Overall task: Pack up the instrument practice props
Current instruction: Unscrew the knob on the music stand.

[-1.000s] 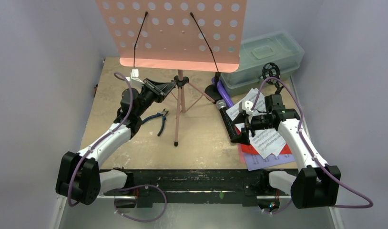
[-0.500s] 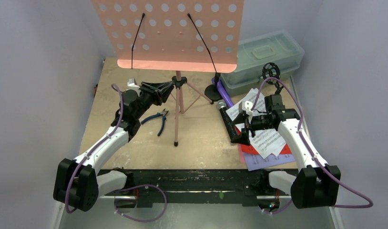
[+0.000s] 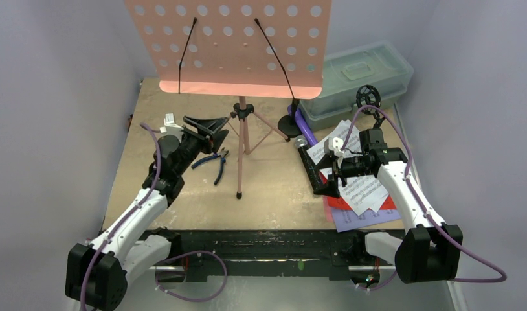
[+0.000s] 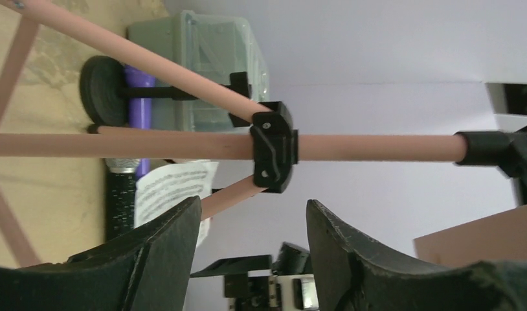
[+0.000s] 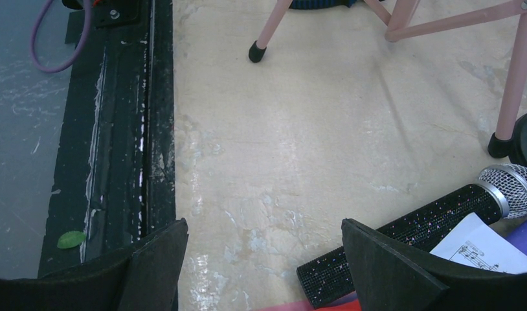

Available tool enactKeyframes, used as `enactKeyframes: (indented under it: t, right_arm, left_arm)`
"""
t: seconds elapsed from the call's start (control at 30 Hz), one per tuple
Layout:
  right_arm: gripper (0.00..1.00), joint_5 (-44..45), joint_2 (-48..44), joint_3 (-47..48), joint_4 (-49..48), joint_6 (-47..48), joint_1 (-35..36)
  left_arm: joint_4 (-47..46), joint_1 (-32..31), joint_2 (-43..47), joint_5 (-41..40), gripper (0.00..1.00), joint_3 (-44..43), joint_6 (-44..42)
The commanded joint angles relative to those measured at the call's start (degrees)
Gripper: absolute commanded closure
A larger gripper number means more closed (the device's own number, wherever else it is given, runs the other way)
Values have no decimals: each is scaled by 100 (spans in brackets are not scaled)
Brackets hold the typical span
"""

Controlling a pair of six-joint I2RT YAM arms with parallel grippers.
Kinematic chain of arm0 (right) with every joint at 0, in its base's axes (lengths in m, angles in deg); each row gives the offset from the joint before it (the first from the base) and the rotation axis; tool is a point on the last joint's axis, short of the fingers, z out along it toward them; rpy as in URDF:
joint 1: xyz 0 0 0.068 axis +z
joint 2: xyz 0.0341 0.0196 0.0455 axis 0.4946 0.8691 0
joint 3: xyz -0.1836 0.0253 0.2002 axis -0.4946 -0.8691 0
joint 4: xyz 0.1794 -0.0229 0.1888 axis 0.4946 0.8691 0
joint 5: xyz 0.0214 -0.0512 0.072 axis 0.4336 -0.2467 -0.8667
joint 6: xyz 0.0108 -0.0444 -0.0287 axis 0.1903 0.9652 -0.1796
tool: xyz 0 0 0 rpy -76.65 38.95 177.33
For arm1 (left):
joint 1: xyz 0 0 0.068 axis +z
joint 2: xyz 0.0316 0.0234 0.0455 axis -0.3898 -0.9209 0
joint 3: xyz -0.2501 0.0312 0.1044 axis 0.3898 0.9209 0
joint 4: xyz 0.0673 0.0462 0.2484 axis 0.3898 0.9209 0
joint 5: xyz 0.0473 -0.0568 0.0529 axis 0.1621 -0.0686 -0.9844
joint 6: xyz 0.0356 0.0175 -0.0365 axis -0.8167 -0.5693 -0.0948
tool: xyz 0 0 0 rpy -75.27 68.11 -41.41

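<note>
Pink music rack (image 4: 371, 147) just ahead of left claw (image 4: 251, 217), untouched, jaws parted

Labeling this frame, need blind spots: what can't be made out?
- pink music rack: panel top cut off by the top view's edge.
- purple mic: only a short stretch shows beside a round black base, top view.
- red sheet, lavender sheet: covered by white sheets and the right arm.
- Notation: too small, every view.

Tripod legs (image 3: 241, 155), pliers (image 3: 219, 158) block left-centre; table (image 3: 280, 194) front-centre apparently free.
</note>
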Motion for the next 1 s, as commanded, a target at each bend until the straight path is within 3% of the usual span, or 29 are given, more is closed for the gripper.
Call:
enactKeyframes:
  t: [0.0, 0.07, 0.13, 0.17, 0.2, 0.27, 0.37, 0.57, 0.73, 0.97]
  right_arm:
    - [8, -159, -1, 163, 75, 113, -25]
    - [8, -159, 5, 166, 77, 122, -31]
    - [8, -159, -5, 166, 82, 128, -31]
    - [8, -159, 0, 164, 86, 128, -28]
    - [8, -161, 3, 173, 86, 128, -32]
    - [8, -168, 5, 173, 86, 136, -28]
    - [8, -168, -1, 180, 95, 139, -29]
    - [8, -177, 55, 190, 103, 154, -31]
    - [8, -168, 78, 196, 114, 172, -27]
    - [7, -151, 96, 190, 126, 181, -32]
  left_arm:
    - [-572, 51, 426, 208, 36, 405, -1777]
    - [-973, 51, 637, 396, 29, 598, -2457]
    - [-1142, 51, 920, 406, 15, 751, -3103]
    - [-1125, 51, 1062, 345, 2, 813, -3330]
    - [-1061, 51, 1201, 242, 0, 861, -3533]
    - [-1186, 51, 1450, 87, 0, 1021, -3992]
    - [-1572, 51, 1681, 467, 5, 1228, -5263]
    - [-920, -18, 1610, 976, 8, 645, -7563]
    - [-1632, -378, 1464, 465, 8, 666, -8592]
    - [-2886, -894, 572, 50, 12, 523, -8871]
